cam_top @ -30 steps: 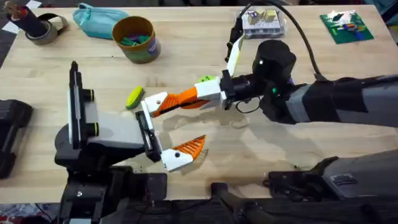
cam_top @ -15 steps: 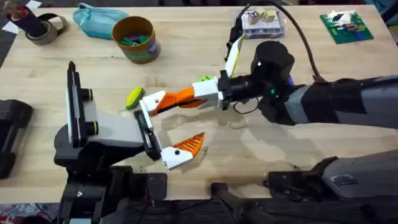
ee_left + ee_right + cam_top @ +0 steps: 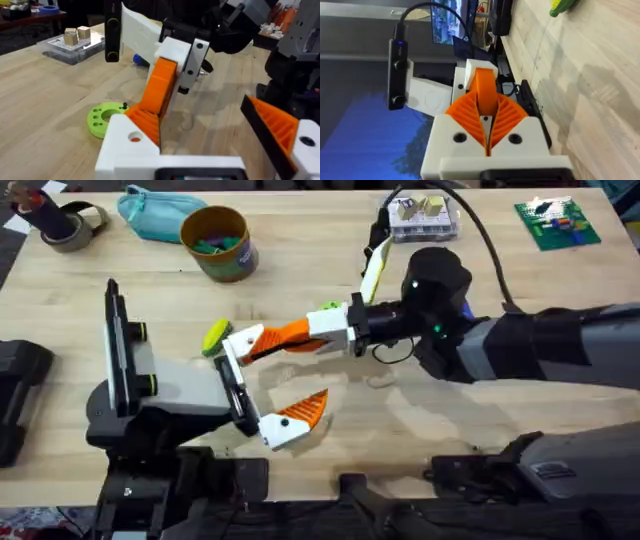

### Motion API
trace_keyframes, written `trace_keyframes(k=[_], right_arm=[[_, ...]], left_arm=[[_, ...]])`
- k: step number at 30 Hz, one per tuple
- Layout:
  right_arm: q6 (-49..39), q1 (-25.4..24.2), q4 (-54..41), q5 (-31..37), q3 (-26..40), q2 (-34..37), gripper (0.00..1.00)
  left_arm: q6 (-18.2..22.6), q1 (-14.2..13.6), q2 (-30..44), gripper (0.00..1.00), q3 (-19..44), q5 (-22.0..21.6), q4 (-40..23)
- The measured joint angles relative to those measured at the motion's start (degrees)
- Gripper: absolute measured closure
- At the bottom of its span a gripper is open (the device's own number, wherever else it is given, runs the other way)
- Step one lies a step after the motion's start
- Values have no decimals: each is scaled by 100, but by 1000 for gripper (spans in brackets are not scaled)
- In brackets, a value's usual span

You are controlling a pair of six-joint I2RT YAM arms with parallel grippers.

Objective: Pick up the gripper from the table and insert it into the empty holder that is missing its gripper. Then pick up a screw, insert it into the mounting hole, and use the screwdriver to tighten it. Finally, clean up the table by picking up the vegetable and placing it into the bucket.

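Note:
My right gripper (image 3: 292, 335) reaches in from the right, shut on the orange ribbed gripper (image 3: 265, 343). The piece's far end sits against the white holder (image 3: 243, 340), the upper jaw bracket of my left gripper (image 3: 285, 380). That left gripper is open, with its other orange finger (image 3: 305, 413) nearer the front edge. In the left wrist view the orange gripper (image 3: 160, 85) slants up from the holder (image 3: 125, 145). The right wrist view has the gripper (image 3: 485, 90) pinched between my orange fingers (image 3: 507, 117). The yellow-green vegetable (image 3: 215, 337) lies just beside the holder. The mustard bucket (image 3: 218, 242) stands at the back left.
A green ring (image 3: 328, 308) lies behind my right gripper. A teal pouch (image 3: 155, 215) and tape rolls (image 3: 65, 225) sit at the back left. A clear box (image 3: 423, 218) and a green board (image 3: 557, 225) sit at the back right.
My right gripper has edged slightly left and back with the orange gripper still in it. The left arm has shifted a little to the left.

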Motion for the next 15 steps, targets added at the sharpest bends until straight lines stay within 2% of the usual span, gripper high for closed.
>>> trace_keyframes(k=[15], right_arm=[[-13, 46, -137, 157, -136, -291, 992]], left_arm=[[90, -2, -2, 17, 2, 46, 0]])
